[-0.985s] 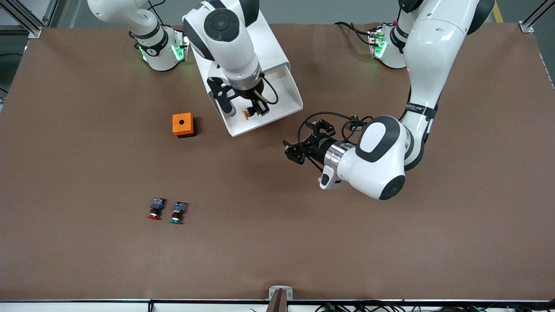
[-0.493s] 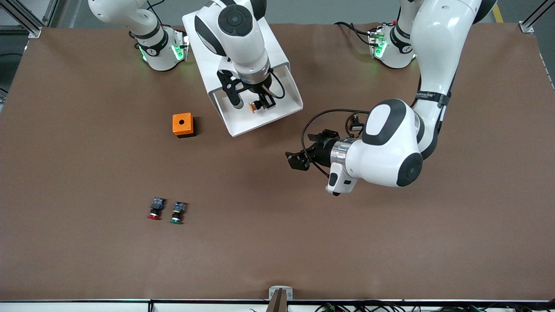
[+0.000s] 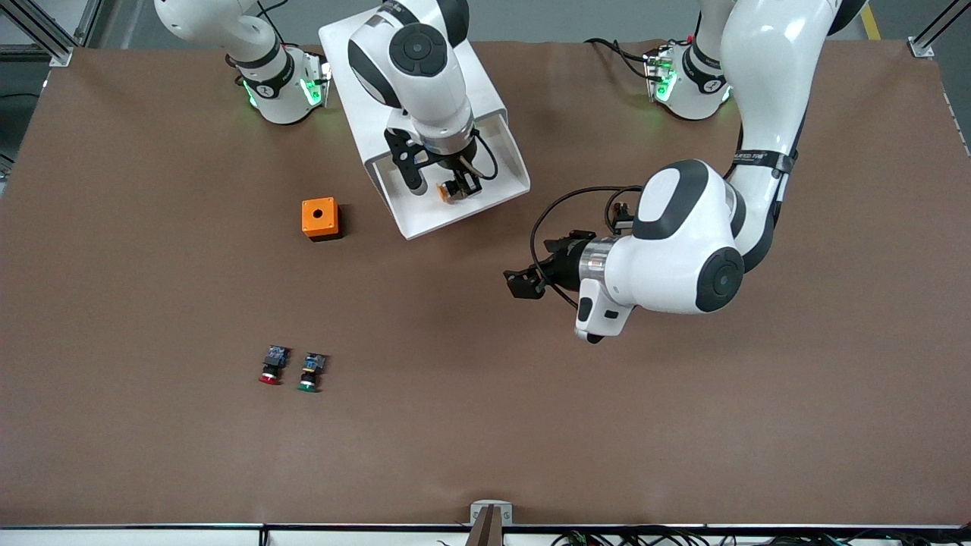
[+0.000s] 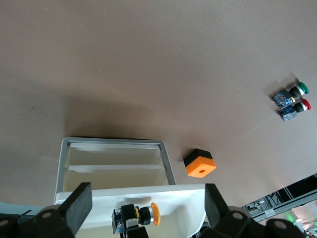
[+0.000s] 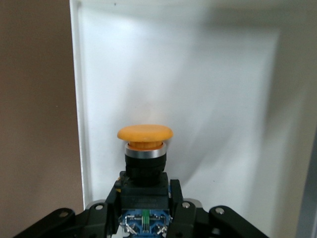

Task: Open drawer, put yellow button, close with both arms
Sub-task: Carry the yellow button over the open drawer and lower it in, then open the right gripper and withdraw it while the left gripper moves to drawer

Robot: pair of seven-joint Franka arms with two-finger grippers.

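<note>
- Since the earlier frames, the right gripper (image 3: 457,187) has sunk lower into the pulled-out drawer (image 3: 497,155), and the left arm has drawn slightly away from the cabinet.
- Its fingers (image 5: 176,198) are clamped on the black body of the yellow button (image 5: 144,148), which hangs over the drawer's white floor.
- The left gripper (image 3: 529,279) hovers over the bare table (image 3: 683,425) near the drawer's corner, jaws spread wide and empty.
- An orange box (image 3: 319,218) sits beside the drawer; the red button (image 3: 270,366) and green button (image 3: 309,372) lie nearer the camera.
</note>
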